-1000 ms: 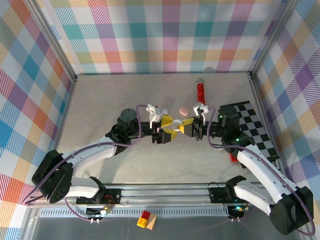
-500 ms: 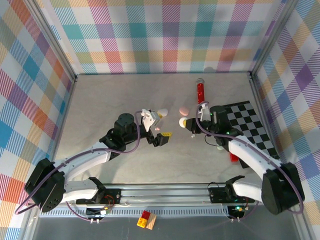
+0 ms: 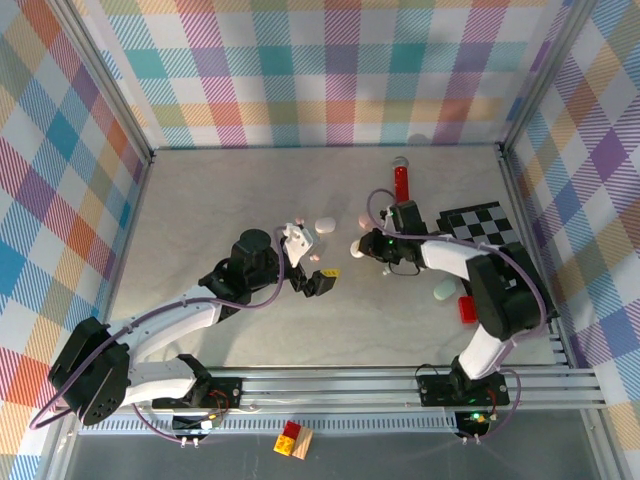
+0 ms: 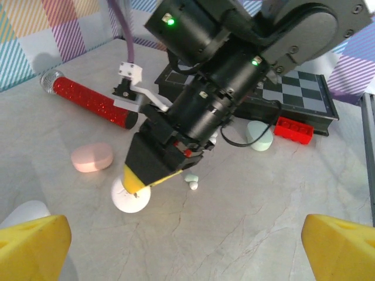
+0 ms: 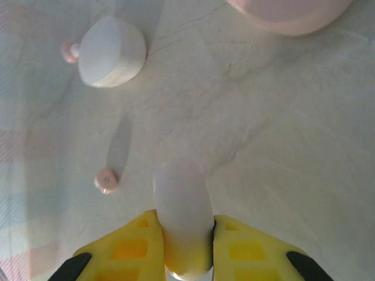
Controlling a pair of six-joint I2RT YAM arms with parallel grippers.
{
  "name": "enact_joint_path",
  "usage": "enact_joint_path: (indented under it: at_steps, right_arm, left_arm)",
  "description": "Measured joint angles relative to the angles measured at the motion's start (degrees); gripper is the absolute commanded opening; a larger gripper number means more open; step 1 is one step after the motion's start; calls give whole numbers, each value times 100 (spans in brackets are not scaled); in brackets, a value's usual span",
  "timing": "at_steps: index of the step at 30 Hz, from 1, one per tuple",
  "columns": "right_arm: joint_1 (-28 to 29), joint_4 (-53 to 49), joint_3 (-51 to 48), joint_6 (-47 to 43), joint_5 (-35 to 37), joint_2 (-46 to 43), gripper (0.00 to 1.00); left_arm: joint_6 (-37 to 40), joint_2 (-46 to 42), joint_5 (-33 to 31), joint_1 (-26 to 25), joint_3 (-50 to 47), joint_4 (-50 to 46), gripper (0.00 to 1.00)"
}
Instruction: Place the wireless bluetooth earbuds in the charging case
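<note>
Right wrist: right hand (image 5: 186,234) clamped on a white case (image 5: 181,199), now parted from the wide-open left hand (image 4: 187,249) and lowered to the counter (image 5: 281,117), pink earbud (image 5: 105,180) loose beside it, uninserted.

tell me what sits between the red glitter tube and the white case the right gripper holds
A pink earbud case lies between the red glitter tube and the white case, clearest in the left wrist view.
</note>
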Motion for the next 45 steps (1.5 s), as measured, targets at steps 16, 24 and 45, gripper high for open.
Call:
enact_joint_path:
  at_steps: [16, 24, 45]
  right_arm:
    - [175, 28, 1998, 341, 525, 1757, 41]
    - [208, -459, 1987, -367, 610, 1309, 65]
    - [153, -3515, 3694, -4343, 2061, 1646, 76]
  left_arm:
    - [-149, 2, -144, 151, -221, 17, 100]
    - [-258, 2, -142, 238, -310, 79, 100]
    - [-455, 17, 15, 297, -374, 391, 100]
